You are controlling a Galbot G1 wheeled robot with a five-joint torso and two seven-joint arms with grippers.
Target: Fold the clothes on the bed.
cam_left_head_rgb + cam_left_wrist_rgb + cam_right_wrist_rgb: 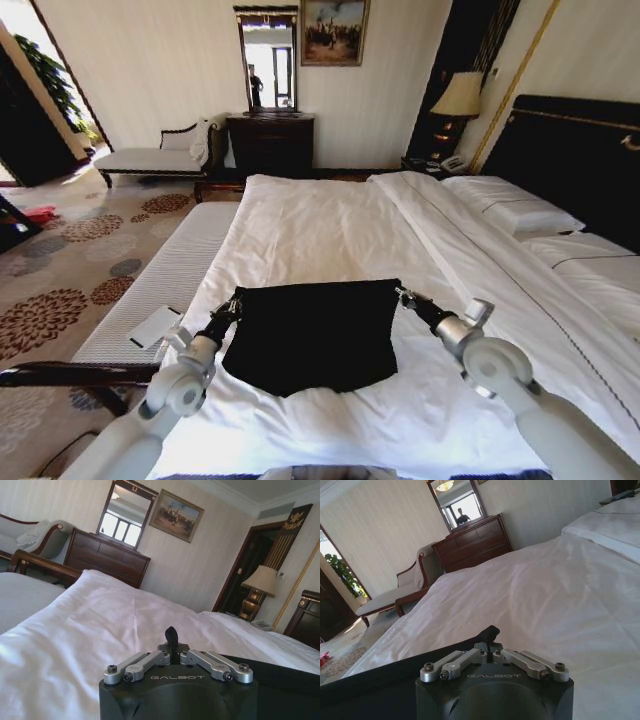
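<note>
The clothes, a black T-shirt (312,335), are held up between my two grippers over the near part of the bed (330,225), above its white duvet. Its far edge runs straight between my two grippers. At the shirt's far left corner my left gripper (234,303) is shut on the fabric, and its closed fingertips (171,634) rise beside the black cloth (285,677). My right gripper (404,295) is shut on the far right corner, where the black cloth (380,677) stretches away from its fingertips (490,632).
A pale ribbed bench (175,265) with a white paper (155,325) runs along the bed's left side. A dark wooden rail (70,375) lies near my left arm. Pillows (515,212) and a dark headboard (580,160) are on the right, a dresser (270,142) beyond the bed.
</note>
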